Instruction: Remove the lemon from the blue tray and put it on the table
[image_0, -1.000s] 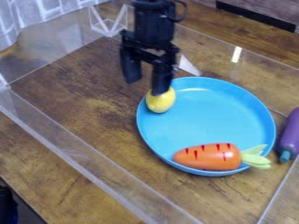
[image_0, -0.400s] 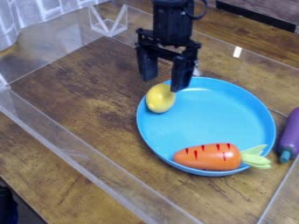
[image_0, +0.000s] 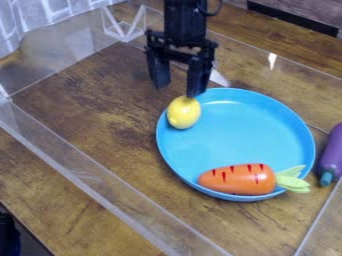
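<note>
Near wall: a clear acrylic wall (image_0: 94, 190) runs along the front edge of the table (image_0: 94, 110), which is dark brown wood grain with a slight gloss.
Carrot: an orange carrot (image_0: 241, 179) with a green top lies at the near rim of the blue tray (image_0: 267, 125), inside it.
Purple object: a purple object (image_0: 330, 155) sits just beside the tray's right edge, on the table; part of it is cut off by the picture's border.
Blue tray: round, shallow, light blue, with a raised rim; widest thing in view, right of centre.
Lemon: the lemon (image_0: 183, 112) rests inside the tray at its far-left rim, small, yellow, oval.
Gripper: the black gripper (image_0: 178, 82) hangs just behind and above the lemon, pointing steeply down.
Jaws: spread wide, with nothing between them; the fingers are apart from the lemon.
Far wall: more clear acrylic (image_0: 80, 30) stands behind the arm.
</note>
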